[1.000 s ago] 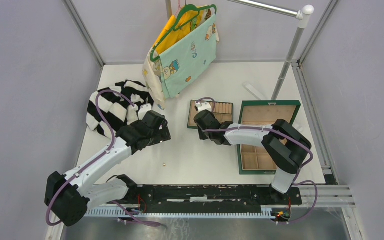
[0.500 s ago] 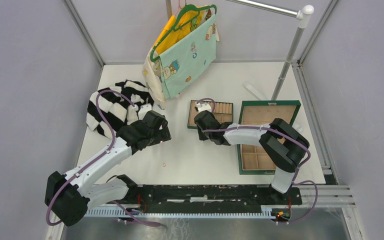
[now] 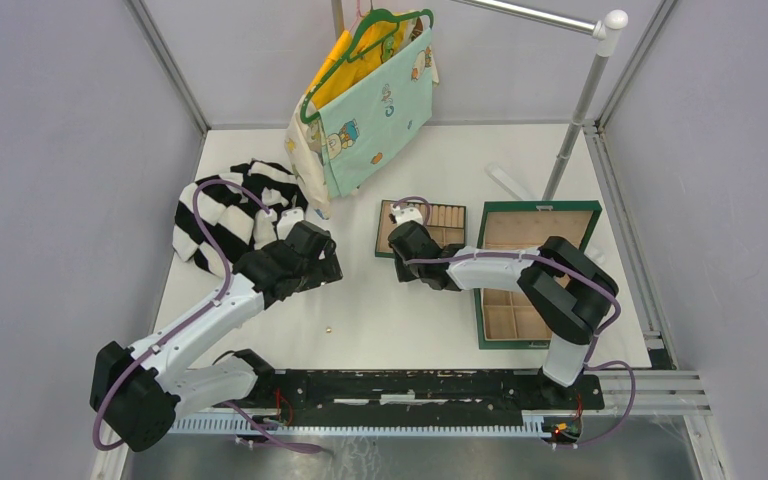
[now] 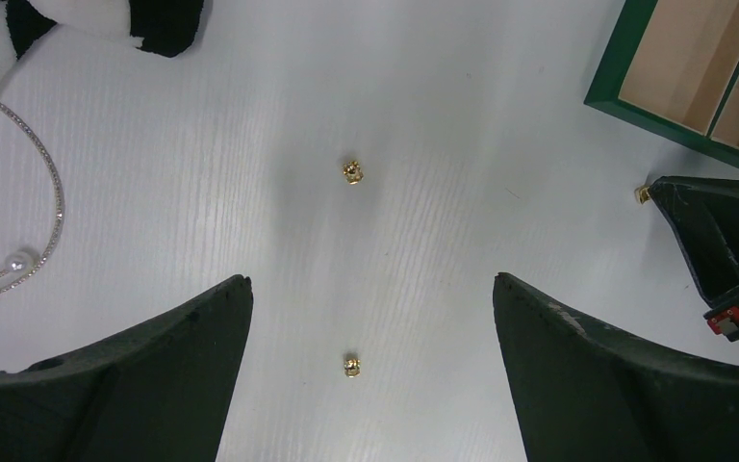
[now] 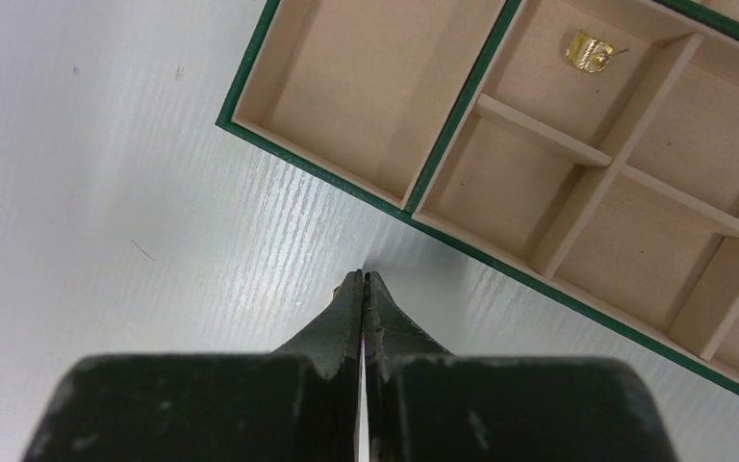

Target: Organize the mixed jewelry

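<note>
Two tiny gold beads [image 4: 352,171] [image 4: 351,365] lie on the white table, the nearer one between the open fingers of my left gripper [image 4: 371,279]. A thin pale chain with pearl ends [image 4: 55,197] curves at the left. Another gold piece [image 4: 641,193] rests right at the tip of my right gripper [image 5: 365,275], which is shut just short of the small green-rimmed tray [image 5: 250,106]. Only a gold speck [image 5: 335,287] peeks out beside its left finger. A gold ring [image 5: 587,50] sits in one tray compartment.
A striped black-and-white garment [image 3: 225,210] lies at the left behind my left gripper [image 3: 326,268]. The larger green box [image 3: 535,215] stands open at the right, under the right arm. A clothes rail [image 3: 580,100] with hung garments [image 3: 370,95] rises at the back.
My right gripper's jaws have closed fully beside the small tray's corner. The left arm has stayed still and open.
</note>
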`<state>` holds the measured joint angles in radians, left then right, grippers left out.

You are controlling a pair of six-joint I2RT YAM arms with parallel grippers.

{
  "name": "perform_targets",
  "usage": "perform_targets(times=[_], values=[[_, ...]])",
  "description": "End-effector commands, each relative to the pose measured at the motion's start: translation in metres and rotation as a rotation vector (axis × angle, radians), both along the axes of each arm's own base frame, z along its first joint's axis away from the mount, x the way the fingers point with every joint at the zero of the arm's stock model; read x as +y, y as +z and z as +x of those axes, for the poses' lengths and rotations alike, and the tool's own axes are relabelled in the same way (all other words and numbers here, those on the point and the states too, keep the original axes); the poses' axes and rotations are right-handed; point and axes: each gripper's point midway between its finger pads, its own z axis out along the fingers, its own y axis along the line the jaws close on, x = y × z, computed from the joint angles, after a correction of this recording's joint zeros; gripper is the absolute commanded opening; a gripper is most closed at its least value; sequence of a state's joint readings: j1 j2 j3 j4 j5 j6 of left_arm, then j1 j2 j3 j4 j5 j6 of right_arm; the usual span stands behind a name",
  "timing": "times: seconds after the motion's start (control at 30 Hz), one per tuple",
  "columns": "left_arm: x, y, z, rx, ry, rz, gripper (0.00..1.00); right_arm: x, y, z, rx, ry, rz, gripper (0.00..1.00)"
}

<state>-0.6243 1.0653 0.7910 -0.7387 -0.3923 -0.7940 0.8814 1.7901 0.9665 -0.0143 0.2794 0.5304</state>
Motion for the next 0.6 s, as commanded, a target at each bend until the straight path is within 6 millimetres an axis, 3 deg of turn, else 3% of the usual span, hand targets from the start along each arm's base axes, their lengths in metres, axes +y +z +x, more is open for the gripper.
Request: perform_targets(times=[0.0,0.17,0.27,0.43,0.57], values=[[0.003,0.01,0.007,-0.044,0.008,0.016,1.0,0.008,0.02,0.004,-0.029,0.007,0.065,0.0],[0.005,0.015,0.009,-0.056,0.01,0.029,1.0,0.004,0.047,0.002,-0.055,0.053,0.107,0.0],[0.012,0.022,0.011,-0.078,0.051,0.046,1.0,0.011,0.068,0.001,-0.009,0.168,0.243,0.0],[0.014,0.04,0.015,-0.165,0.068,0.006,1.0,0.016,0.117,0.004,-0.018,0.321,0.412,0.0],[0.01,0.038,0.016,-0.155,0.05,0.002,1.0,0.028,0.151,-0.002,-0.026,0.459,0.512,0.0]])
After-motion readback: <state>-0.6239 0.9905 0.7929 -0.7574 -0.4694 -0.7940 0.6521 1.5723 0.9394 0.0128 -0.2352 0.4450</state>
